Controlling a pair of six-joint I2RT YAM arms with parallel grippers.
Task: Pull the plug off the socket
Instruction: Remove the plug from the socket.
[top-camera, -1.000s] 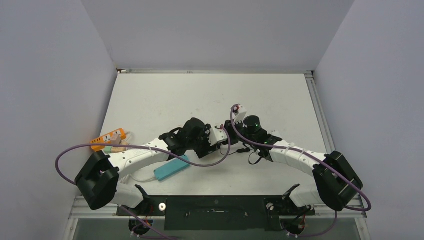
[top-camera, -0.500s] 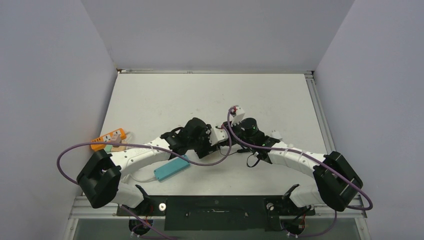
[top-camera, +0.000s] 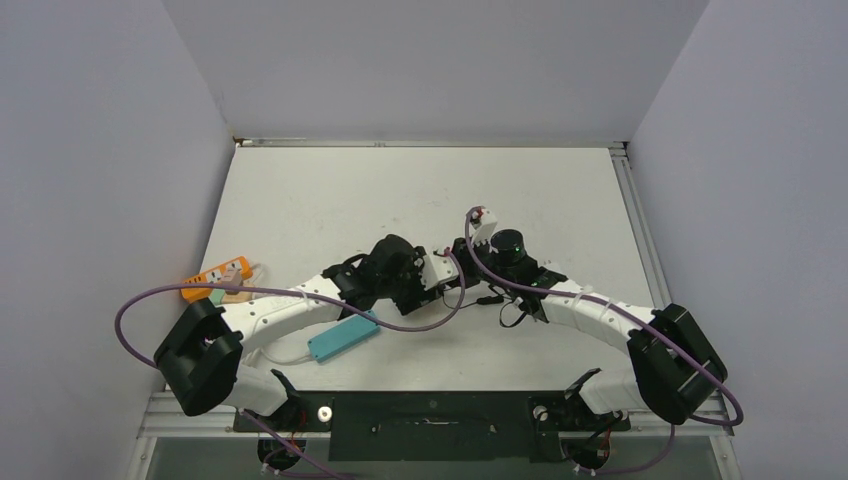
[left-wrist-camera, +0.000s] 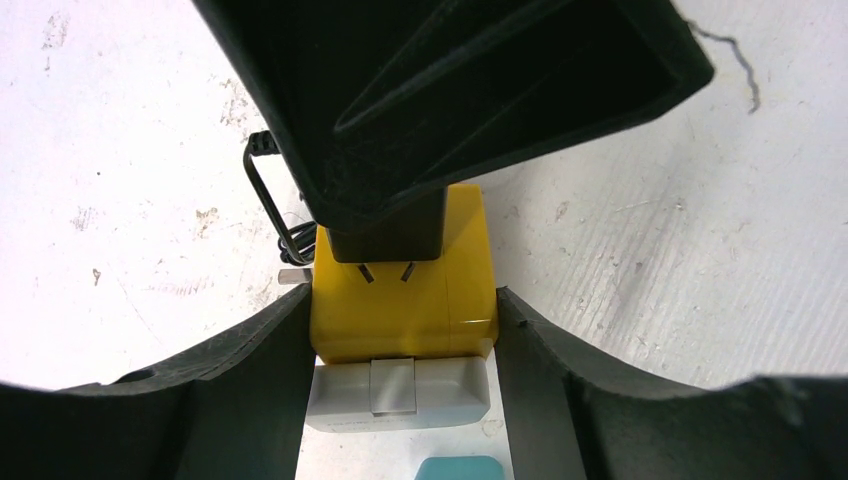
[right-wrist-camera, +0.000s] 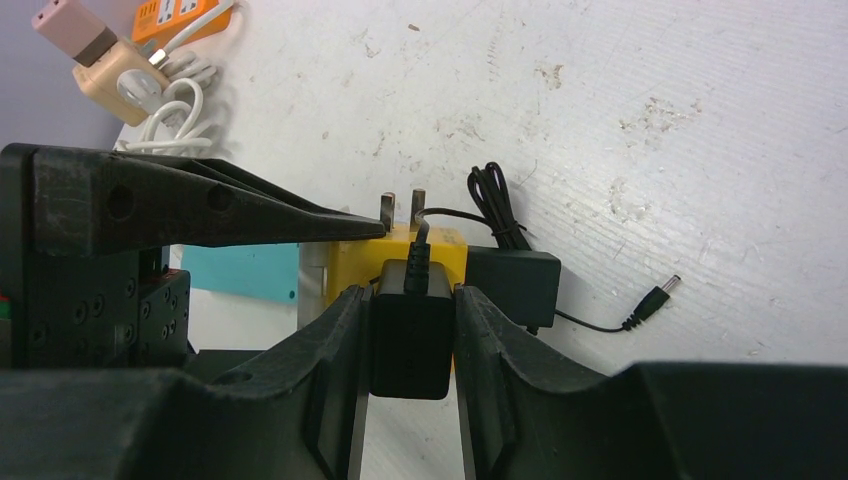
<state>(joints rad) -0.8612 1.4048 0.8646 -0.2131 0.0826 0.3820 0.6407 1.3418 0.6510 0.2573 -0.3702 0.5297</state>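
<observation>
A yellow socket block (left-wrist-camera: 400, 310) with a white end piece (left-wrist-camera: 400, 392) sits between my left gripper's (left-wrist-camera: 402, 300) black fingers, which are shut on its sides. A black plug (right-wrist-camera: 412, 325) stands against the socket's face (right-wrist-camera: 345, 262), above two slanted slots. My right gripper (right-wrist-camera: 410, 295) is shut on the plug's sides; it fills the top of the left wrist view (left-wrist-camera: 450, 90). In the top view both grippers meet at mid-table, the left (top-camera: 438, 272) and the right (top-camera: 465, 270). The plug's thin black cable (right-wrist-camera: 490, 200) coils behind.
A second black adapter (right-wrist-camera: 515, 280) lies right of the socket, its barrel connector (right-wrist-camera: 655, 298) on the table. A teal box (top-camera: 343, 336) lies near the left arm. An orange power strip (top-camera: 215, 277) and a beige adapter (right-wrist-camera: 100, 60) with a white cord sit far left.
The right wrist swung left toward the left gripper half a second ago and has moved back right. The left arm holds still. Both grips are unchanged.
</observation>
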